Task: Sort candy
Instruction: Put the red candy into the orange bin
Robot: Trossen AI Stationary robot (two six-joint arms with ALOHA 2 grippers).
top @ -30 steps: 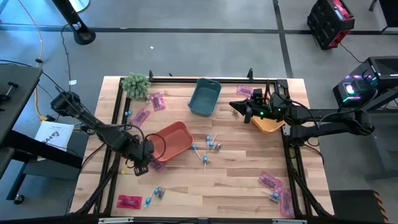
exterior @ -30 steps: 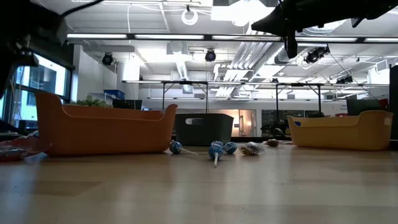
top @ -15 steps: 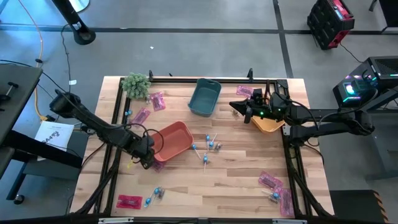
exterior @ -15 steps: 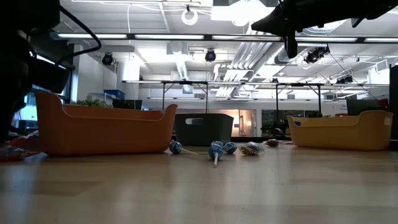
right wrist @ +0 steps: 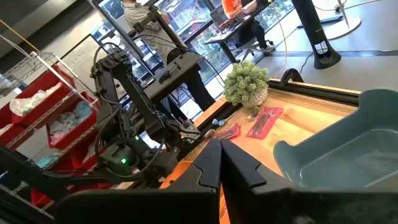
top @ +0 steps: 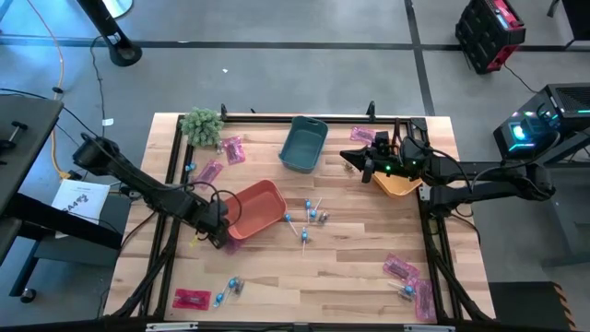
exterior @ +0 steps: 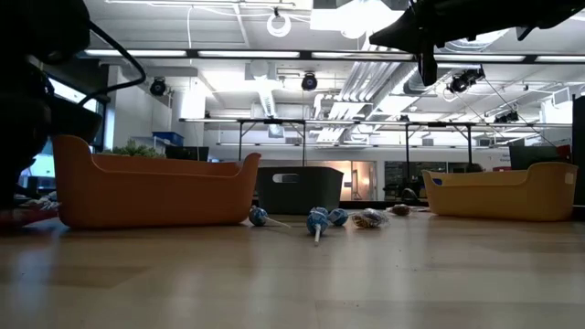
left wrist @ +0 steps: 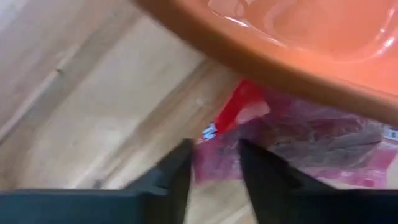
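My left gripper (top: 218,237) is low at the near left corner of the red bin (top: 241,195), open. In the left wrist view its fingers (left wrist: 180,171) stand on either side of the end of a pink packet (left wrist: 286,146) that lies partly under the bin's rim (left wrist: 249,59). The same packet (top: 234,244) shows in the high view. My right gripper (top: 361,164) hovers shut (right wrist: 219,163), raised above the table beside the orange bin (top: 398,184). Blue lollipops (top: 313,215) and brownish pieces (exterior: 370,218) lie mid-table. My left gripper comes down nearly straight at the pink packet's end (left wrist: 214,134), which lies on the table between the open fingers. I cannot tell whether the fingers touch it.
A teal bin (top: 293,129) stands at the far middle and a green plant (top: 202,124) at the far left corner. More pink packets lie far left (top: 232,149), near left (top: 191,298) and near right (top: 402,268). A black frame edges the table.
My left gripper has come down a short way at the red bin's near corner and the pink packet there. The right arm has kept still.
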